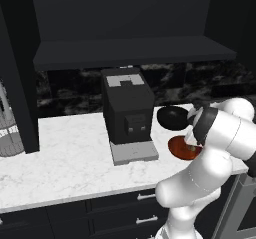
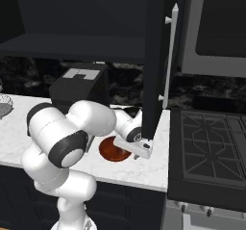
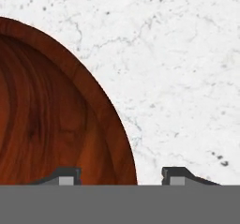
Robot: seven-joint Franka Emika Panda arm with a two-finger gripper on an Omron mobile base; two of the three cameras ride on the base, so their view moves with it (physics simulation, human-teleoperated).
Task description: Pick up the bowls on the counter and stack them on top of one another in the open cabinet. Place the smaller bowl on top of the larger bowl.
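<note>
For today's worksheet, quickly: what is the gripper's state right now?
Gripper: open, holding nothing, its fingers straddling the rim of the shallow reddish-orange round bowl.

No text, label, brand, number or sign can be read anywhere. The coffee machine point(image 1: 128, 114) has pale grey panels on its top and a small dark front panel, but neither carries letters or figures. The reddish-orange bowl point(image 3: 51, 120) shows wood grain and no print. The marbled surface point(image 1: 70, 158) bears veins and specks, no markings. The stove point(image 2: 211, 147) at the right has knobs too small to show any symbols.
</note>
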